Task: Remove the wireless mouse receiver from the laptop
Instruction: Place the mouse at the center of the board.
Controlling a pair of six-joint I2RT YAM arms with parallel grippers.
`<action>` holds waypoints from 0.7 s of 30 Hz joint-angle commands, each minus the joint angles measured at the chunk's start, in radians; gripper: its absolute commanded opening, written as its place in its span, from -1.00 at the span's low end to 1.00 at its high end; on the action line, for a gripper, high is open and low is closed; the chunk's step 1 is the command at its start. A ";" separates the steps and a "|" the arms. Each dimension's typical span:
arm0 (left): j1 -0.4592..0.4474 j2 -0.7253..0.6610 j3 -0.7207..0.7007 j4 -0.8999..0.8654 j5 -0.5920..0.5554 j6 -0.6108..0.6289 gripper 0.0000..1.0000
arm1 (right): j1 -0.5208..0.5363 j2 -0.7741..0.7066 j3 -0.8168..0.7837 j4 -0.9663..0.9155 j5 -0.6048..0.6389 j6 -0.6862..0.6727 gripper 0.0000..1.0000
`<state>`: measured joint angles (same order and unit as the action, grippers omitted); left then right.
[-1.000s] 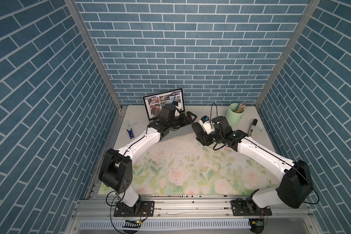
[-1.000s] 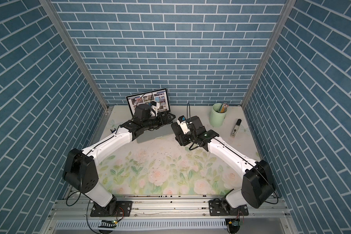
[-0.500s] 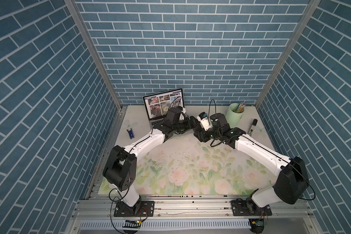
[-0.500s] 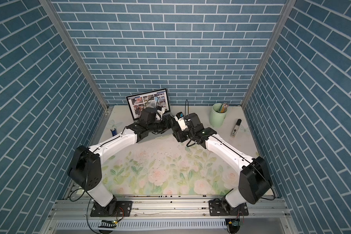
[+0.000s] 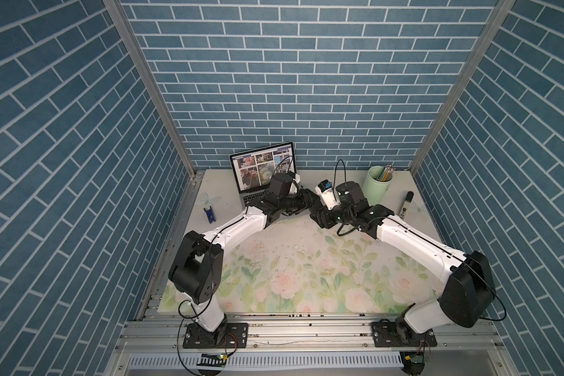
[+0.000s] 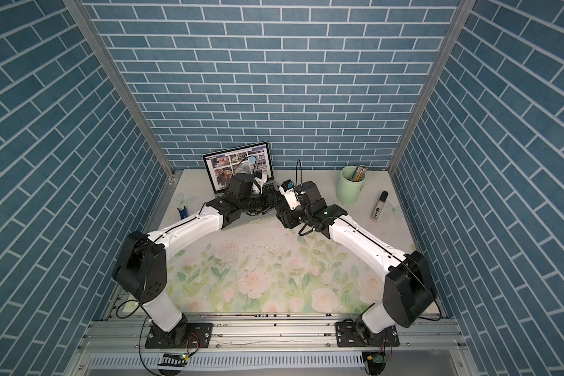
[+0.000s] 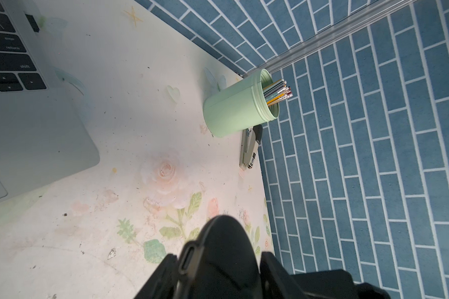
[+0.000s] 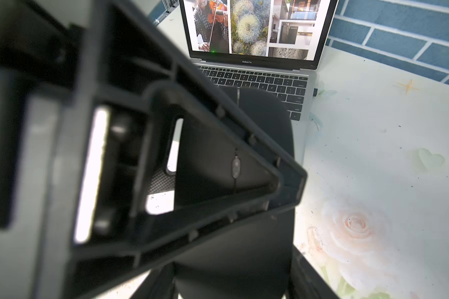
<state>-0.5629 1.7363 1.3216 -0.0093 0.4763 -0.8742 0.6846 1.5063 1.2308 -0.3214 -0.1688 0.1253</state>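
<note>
the right gripper clamps the black mouse, seemingly for a handoff; the left gripper, half open, flanks it, grip unclear. the wireless mouse receiver sits plugged in the laptop.

Matt silver metal laptop; smooth matt black plastic mouse.

I see blue brick-pattern walls with white grout, a pale tabletop printed with pink roses and green leaves, a silver-grey laptop with black keys, a black receiver stub, black mouse, mint-green pencil cup.
</note>
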 commanded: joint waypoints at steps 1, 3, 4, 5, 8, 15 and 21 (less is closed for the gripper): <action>-0.004 0.023 0.039 -0.024 -0.010 0.031 0.05 | 0.012 -0.008 0.029 0.024 -0.003 -0.013 0.12; -0.003 0.030 0.058 -0.049 -0.023 0.052 0.03 | 0.013 -0.011 0.026 0.018 -0.003 -0.015 0.12; -0.004 0.032 0.066 -0.058 -0.026 0.058 0.03 | 0.015 -0.013 0.023 0.016 -0.003 -0.015 0.12; -0.004 0.034 0.073 -0.064 -0.030 0.064 0.03 | 0.015 -0.016 0.018 0.014 -0.002 -0.015 0.12; -0.002 0.044 0.089 -0.078 -0.032 0.076 0.00 | 0.016 -0.023 0.008 0.010 0.000 -0.016 0.12; -0.002 0.055 0.103 -0.093 -0.036 0.086 -0.24 | 0.018 -0.032 -0.008 0.011 0.006 -0.015 0.12; -0.002 0.045 0.096 -0.105 -0.037 0.093 -0.53 | 0.018 -0.028 -0.007 0.015 0.008 -0.018 0.12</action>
<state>-0.5663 1.7756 1.4078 -0.0700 0.4789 -0.7959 0.6937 1.5051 1.2186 -0.3275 -0.1726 0.1345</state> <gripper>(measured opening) 0.317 0.607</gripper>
